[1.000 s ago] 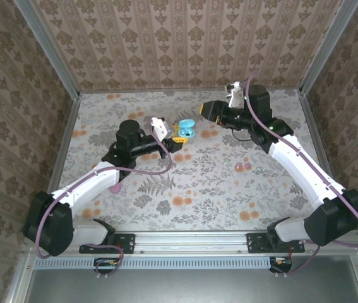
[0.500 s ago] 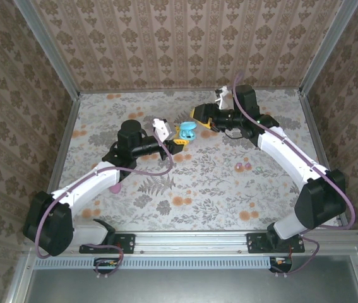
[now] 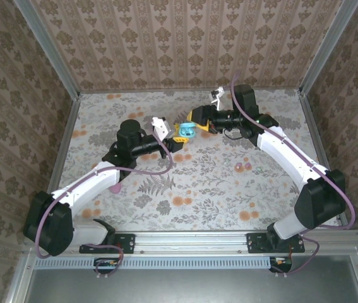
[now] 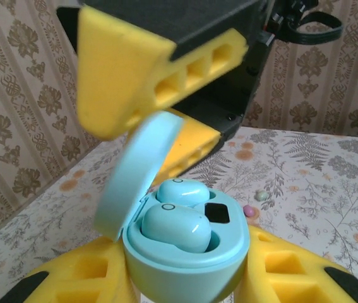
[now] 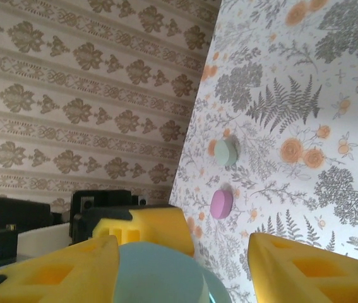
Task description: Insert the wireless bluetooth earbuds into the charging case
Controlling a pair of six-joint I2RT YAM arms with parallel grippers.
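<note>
Two cyan earbuds (image 4: 173,226) sit inside the open charging case (image 4: 194,268). Our left gripper (image 4: 185,279) pinches the case's base to steady it; our right gripper (image 5: 186,270), spread, straddles the case's lid (image 4: 137,170), seemingly to close it.

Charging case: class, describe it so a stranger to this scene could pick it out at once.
Above the floral table, where the arms meet, the left gripper clamps the charging case. Unlike the tiny loose discs nearby, it is rounded, pale cyan, open, with two earbuds inside.
</note>
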